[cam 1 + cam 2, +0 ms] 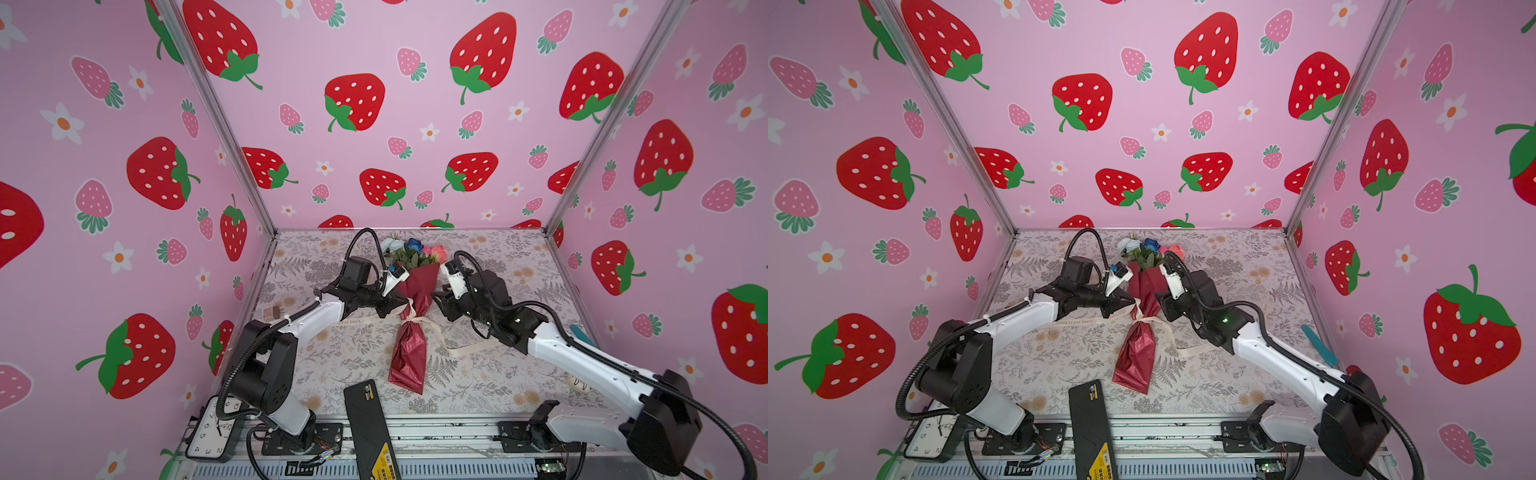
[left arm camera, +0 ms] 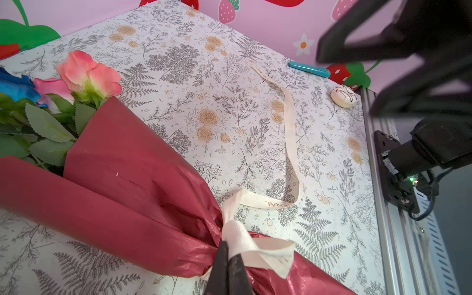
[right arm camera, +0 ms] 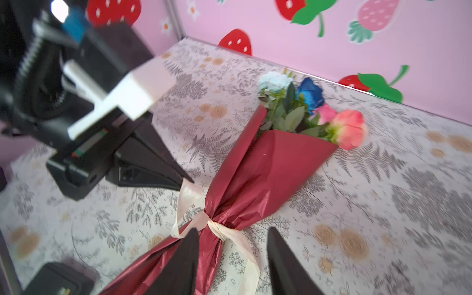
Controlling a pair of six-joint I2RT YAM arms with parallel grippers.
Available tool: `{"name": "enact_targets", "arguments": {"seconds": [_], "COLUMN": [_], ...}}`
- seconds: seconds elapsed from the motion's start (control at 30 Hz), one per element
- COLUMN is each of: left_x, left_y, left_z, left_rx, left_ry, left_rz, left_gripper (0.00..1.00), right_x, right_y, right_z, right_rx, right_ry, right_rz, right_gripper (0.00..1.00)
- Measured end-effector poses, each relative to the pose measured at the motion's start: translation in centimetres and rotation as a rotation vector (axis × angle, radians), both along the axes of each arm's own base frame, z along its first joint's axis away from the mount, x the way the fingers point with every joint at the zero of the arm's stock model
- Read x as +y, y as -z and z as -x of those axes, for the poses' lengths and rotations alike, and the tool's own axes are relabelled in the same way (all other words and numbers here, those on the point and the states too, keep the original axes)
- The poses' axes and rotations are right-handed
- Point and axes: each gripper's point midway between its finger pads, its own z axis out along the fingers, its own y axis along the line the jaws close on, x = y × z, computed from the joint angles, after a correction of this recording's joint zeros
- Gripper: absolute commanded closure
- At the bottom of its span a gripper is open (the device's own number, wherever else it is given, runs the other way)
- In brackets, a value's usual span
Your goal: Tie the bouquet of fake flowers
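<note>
**Ribbon pinched at the bouquet's waist**

Pink strawberry-print walls close in a table covered with a grey fern-and-flower pattern.

In both top views the bouquet lies at the middle of the table, with its blooms toward the back wall. A cream ribbon is wound round its narrow waist and trails off to both sides. The left gripper meets the waist from the left. The right gripper stands just beside the red wrap on the right.

In the left wrist view, the left gripper's fingers are pressed together on a loop of ribbon at the knot.

In the right wrist view, the right gripper's fingers stand apart above the wrapped stems and hold nothing.
</note>
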Motion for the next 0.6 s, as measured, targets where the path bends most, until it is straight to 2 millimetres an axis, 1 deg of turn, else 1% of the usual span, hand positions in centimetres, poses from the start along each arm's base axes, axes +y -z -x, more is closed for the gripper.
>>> {"name": "enact_targets", "arguments": {"seconds": [0.07, 0.1, 0.17, 0.2, 0.27, 0.3, 0.33, 0.37, 0.4, 0.5, 0.6], "left_x": [0.0, 0.0, -0.1, -0.2, -0.2, -0.1, -0.1, -0.1, -0.1, 0.0, 0.0], "left_y": [-0.2, -0.2, -0.5, -0.6, -0.8, -0.8, -0.7, -0.5, -0.4, 0.0, 0.0], "left_z": [0.1, 0.1, 0.0, -0.1, -0.1, -0.1, 0.0, 0.0, 0.1, 0.1, 0.0], "left_rx": [-0.004, -0.007, -0.014, -0.016, -0.020, -0.020, -0.018, -0.016, -0.011, 0.002, 0.001], "left_ry": [-0.017, -0.026, -0.044, -0.051, -0.070, -0.077, -0.085, -0.092, -0.096, -0.110, -0.122], "left_rz": [-0.006, -0.009, -0.013, -0.013, -0.014, -0.015, -0.016, -0.018, -0.020, -0.025, -0.022], "left_gripper": [1.00, 1.00, 1.00, 1.00, 1.00, 1.00, 1.00, 1.00, 1.00, 1.00, 1.00], "right_x": [-3.9, -5.7, -10.4, -12.3, -16.8, -18.6, -20.1, -21.6, -22.5, -24.7, -26.2], "right_y": [-1.0, -1.1, -1.0, -0.8, 0.2, 0.7, 1.4, 2.1, 2.7, 5.1, 9.2], "right_z": [-0.4, -0.6, -0.9, -0.9, -0.8, -0.6, -0.5, -0.4, -0.3, -0.3, 0.0], "right_rx": [0.024, 0.040, 0.083, 0.102, 0.153, 0.178, 0.205, 0.236, 0.260, 0.338, 0.447], "right_ry": [0.165, 0.238, 0.427, 0.495, 0.666, 0.730, 0.784, 0.833, 0.867, 0.935, 0.961], "right_rz": [-0.021, -0.022, -0.029, -0.023, -0.009, 0.001, 0.017, 0.035, 0.045, 0.074, 0.136], "right_gripper": [0.31, 0.28, 0.23, 0.21, 0.20, 0.22, 0.26, 0.29, 0.30, 0.30, 0.33]}}
